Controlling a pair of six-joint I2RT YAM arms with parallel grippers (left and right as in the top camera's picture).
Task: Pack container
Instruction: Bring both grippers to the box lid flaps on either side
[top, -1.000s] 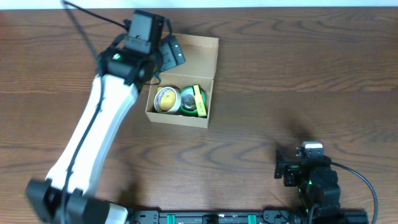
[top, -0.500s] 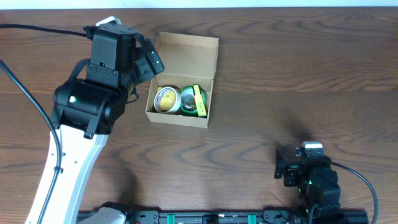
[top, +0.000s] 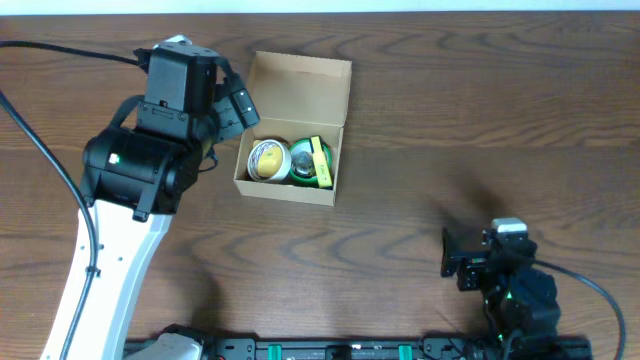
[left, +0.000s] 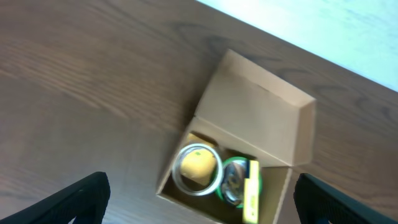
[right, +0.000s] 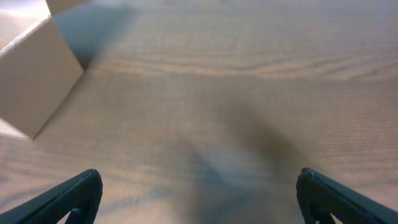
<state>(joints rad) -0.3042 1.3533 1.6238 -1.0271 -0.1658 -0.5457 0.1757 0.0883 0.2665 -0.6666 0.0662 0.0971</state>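
Note:
The tan cardboard container (top: 300, 100) stands open on the table, its flap lid laid back toward the far side. Inside lie a roll of clear tape with a yellow item (top: 267, 160) and a green round item with a yellow-green strip (top: 312, 162). In the left wrist view the container (left: 252, 121) sits below, with both items in it. My left gripper (top: 232, 103) is open and empty, just left of the container and above the table. My right gripper (top: 462, 266) is open and empty near the front right edge. The right wrist view shows the container's corner (right: 37, 74) at far left.
The dark wood table (top: 480, 130) spreads wide to the right of the container. A black rail (top: 350, 350) runs along the front edge. The left arm's cable (top: 60, 48) trails across the far left.
My left arm has pulled back from over the container's lid to its left side and risen. The right gripper has shifted slightly toward the far side.

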